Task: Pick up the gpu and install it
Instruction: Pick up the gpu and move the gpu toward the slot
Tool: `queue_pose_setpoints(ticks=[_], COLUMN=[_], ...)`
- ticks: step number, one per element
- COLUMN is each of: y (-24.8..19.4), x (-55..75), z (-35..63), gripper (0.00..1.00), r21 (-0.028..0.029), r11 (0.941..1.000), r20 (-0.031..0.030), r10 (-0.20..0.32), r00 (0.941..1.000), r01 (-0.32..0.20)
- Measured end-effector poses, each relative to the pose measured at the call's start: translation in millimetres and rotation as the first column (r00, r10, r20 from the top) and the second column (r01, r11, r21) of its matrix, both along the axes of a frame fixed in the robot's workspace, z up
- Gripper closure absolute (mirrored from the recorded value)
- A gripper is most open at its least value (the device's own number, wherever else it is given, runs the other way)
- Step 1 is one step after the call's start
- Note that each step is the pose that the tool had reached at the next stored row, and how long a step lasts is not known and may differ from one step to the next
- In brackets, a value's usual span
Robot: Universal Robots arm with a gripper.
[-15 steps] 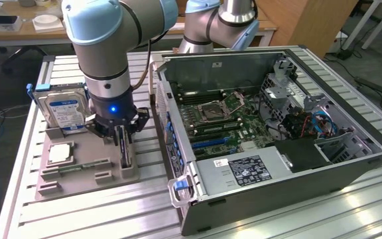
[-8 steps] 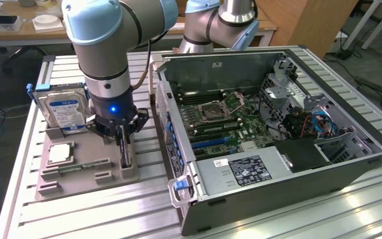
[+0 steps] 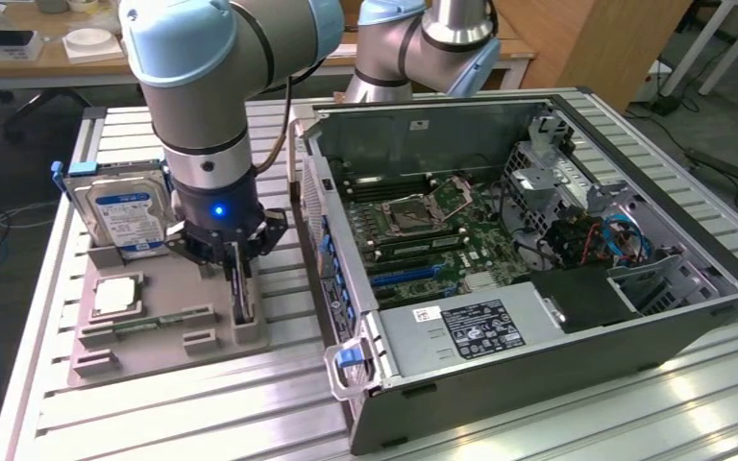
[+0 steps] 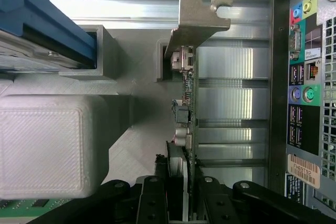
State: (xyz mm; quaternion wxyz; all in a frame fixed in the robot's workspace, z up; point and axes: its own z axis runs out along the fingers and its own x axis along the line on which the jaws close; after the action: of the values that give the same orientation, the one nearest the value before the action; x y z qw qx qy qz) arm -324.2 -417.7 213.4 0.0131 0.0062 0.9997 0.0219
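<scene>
Clamps the gpu (image 4: 188, 103) by both faces with the gripper (image 4: 182, 205) drawn narrow; grips it upright on edge in the grey tray (image 3: 151, 336).

On the worktop (image 3: 189, 413), the tray (image 3: 151, 351) sits at the exterior view's left of the computer case (image 3: 561, 370); gpu (image 4: 188, 98) and hard drive (image 3: 126, 216) stand in the tray.

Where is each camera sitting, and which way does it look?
Exterior view: off the arm, up high, looking down on the open computer case and parts holder; arm and gripper show.
Wrist view: on the wrist, looking along the gripper onto the gpu's edge.
Shared: gripper, gpu, computer case, hard drive.
</scene>
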Motion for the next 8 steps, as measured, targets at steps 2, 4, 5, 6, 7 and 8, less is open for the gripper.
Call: queue_pose_setpoints(ticks=[2,4,5,6,7,8], y=[0.0,0.0,0.0,0.0,0.0,0.0], x=[0.0,0.0,0.0,0.0,0.0,0.0], z=[0.0,0.0,0.0,0.0,0.0,0.0], gripper=[0.73,0.73,0.73,0.73,0.73,0.73], r21=[0.0,0.0,0.0,0.0,0.0,0.0], r11=[1.0,1.0,1.0,1.0,1.0,1.0], r20=[0.0,0.0,0.0001,0.0001,0.0001,0.0001], r10=[0.0,0.0,0.0,0.0,0.0,0.0], r00=[1.0,1.0,1.0,1.0,1.0,1.0], r01=[0.0,0.0,0.0,0.0,0.0,0.0])
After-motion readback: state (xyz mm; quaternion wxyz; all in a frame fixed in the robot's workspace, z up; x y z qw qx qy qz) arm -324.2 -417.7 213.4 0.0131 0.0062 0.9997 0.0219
